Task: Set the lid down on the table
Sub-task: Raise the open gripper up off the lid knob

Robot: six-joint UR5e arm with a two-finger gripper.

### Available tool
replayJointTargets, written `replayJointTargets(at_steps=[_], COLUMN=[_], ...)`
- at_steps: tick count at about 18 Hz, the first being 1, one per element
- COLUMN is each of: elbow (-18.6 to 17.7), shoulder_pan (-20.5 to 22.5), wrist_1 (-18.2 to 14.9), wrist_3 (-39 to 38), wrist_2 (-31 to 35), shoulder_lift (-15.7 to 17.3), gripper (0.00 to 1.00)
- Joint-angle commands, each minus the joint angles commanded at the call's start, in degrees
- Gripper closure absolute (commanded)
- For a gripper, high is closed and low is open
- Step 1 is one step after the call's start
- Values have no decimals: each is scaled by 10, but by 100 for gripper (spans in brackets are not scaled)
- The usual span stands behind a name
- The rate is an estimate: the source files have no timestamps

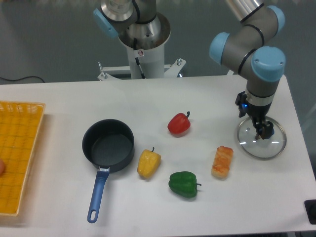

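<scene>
My gripper (262,132) hangs over the lid (261,138), fingers pointing down at about its centre; from this angle I cannot tell whether the fingers are apart or closed, or whether they touch the knob, which is hidden behind them. The lid lies flat on the table (212,94) near the right edge, its silver rim showing all the way round and the white top visible through the glass. Just to the lid's left lies an orange bread-like piece (222,161). Further left, a red pepper (178,123) sits toward the middle of the table, a green pepper (183,184) nearer the front edge, and a yellow pepper (148,163) just beside the saucepan (108,145). The saucepan stands uncovered, dark inside, its blue handle pointing toward the front edge. A yellow woven tray (19,153) lies at the far left, well apart from the lid.
</scene>
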Motion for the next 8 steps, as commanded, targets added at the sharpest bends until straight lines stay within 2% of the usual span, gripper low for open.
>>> replayJointTargets(at_steps=[3,8], elbow=[18,15], shoulder_pan=[-2,-3], wrist_1=[-34,-37], wrist_3=[-3,-5], wrist_2=[1,1], shoulder_lift=[-2,-3], gripper=[0,0])
